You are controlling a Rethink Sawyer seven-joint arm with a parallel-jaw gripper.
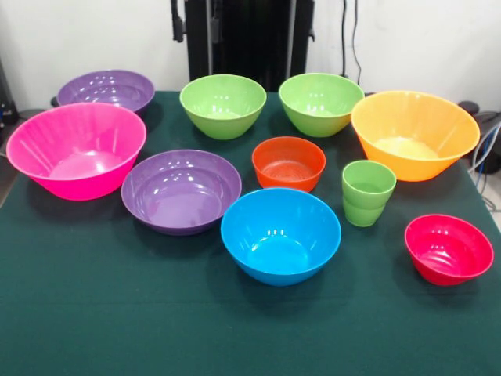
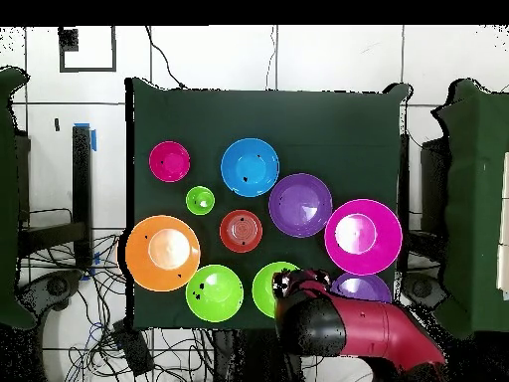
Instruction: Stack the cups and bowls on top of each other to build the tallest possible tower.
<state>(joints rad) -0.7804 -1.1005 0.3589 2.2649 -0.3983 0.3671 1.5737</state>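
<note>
All bowls stand apart and upright on the green table. There is a large hot-pink bowl (image 1: 76, 149) (image 2: 363, 236), a large yellow-orange one (image 1: 415, 133) (image 2: 162, 253), a near purple one (image 1: 182, 190) (image 2: 300, 205), a far purple one (image 1: 106, 88), two lime-green ones (image 1: 223, 104) (image 1: 321, 102), a blue one (image 1: 280, 235) (image 2: 250, 166), a small orange one (image 1: 288, 162) (image 2: 241, 231) and a red-pink one (image 1: 448, 248) (image 2: 169, 161). There is one lime-green cup. My gripper (image 2: 300, 288) is drawn back over one lime-green bowl (image 2: 264, 290).
The black pedestal (image 1: 243, 39) stands behind the far table edge. The red and black arm (image 2: 368, 333) covers part of the far purple bowl (image 2: 366, 287). Cables (image 2: 119, 338) lie on the floor beside the table (image 1: 117, 313).
</note>
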